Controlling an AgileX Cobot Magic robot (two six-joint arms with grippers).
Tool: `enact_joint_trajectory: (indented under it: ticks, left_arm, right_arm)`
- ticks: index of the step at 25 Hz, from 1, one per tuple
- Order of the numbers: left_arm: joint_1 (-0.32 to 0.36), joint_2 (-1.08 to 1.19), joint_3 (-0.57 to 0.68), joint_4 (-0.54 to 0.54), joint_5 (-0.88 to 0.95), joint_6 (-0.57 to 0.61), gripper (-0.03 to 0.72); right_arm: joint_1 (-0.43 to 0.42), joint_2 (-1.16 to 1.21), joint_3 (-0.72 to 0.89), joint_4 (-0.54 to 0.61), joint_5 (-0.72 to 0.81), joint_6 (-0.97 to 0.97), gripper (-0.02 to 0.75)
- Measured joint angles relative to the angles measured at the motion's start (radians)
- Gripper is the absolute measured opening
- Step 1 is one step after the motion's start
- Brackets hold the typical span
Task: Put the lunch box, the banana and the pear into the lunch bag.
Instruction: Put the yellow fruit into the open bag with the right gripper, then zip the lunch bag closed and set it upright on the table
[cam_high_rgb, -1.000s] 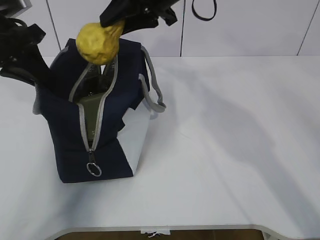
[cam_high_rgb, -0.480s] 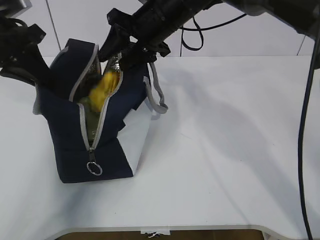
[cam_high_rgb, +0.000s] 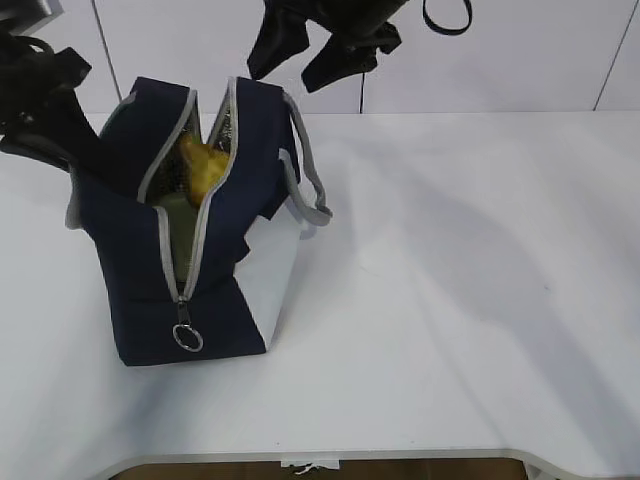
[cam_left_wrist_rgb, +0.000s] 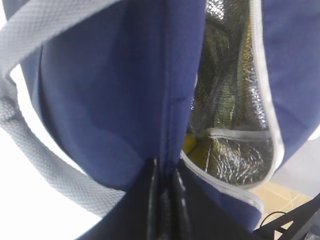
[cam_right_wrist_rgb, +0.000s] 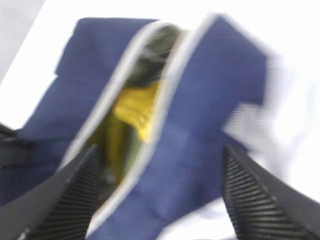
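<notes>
The navy lunch bag (cam_high_rgb: 230, 290) stands open at the table's left. The yellow pear (cam_high_rgb: 205, 165) lies inside its opening and shows in the right wrist view (cam_right_wrist_rgb: 134, 107) too. My right gripper (cam_high_rgb: 305, 58) hangs open and empty above the bag's top; in its own view (cam_right_wrist_rgb: 160, 200) the bag lies between its spread fingers. My left gripper (cam_high_rgb: 78, 160) is shut on the bag's left wall, pinching navy fabric (cam_left_wrist_rgb: 162, 177). A yellow patch (cam_left_wrist_rgb: 191, 145) shows deep inside against the silver lining; I cannot tell whether it is the banana. The olive-green lunch box shows inside the bag, below the pear.
The bag's grey handle (cam_high_rgb: 312, 185) hangs over its right side, and the zipper's ring pull (cam_high_rgb: 186, 338) dangles at the front. White table (cam_high_rgb: 460, 300) stretches to the right. The front edge (cam_high_rgb: 330, 455) is close.
The right gripper dipped the pear into the bag, let it go, and rose above the bag, empty. The pear now rests inside. The left gripper kept its hold.
</notes>
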Motion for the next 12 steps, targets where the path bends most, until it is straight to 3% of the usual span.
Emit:
enact_joint_trajectory:
  ticks: [3, 12]
  left_arm:
    - [0.0, 0.0, 0.0, 0.0, -0.002, 0.0, 0.013]
    - [0.0, 0.0, 0.0, 0.0, -0.004, 0.0, 0.013]
  right_arm:
    - [-0.002, -0.009, -0.002, -0.046, 0.0, 0.017, 0.571]
    - [-0.002, 0.017, 0.074, -0.038, 0.0, 0.023, 0.563]
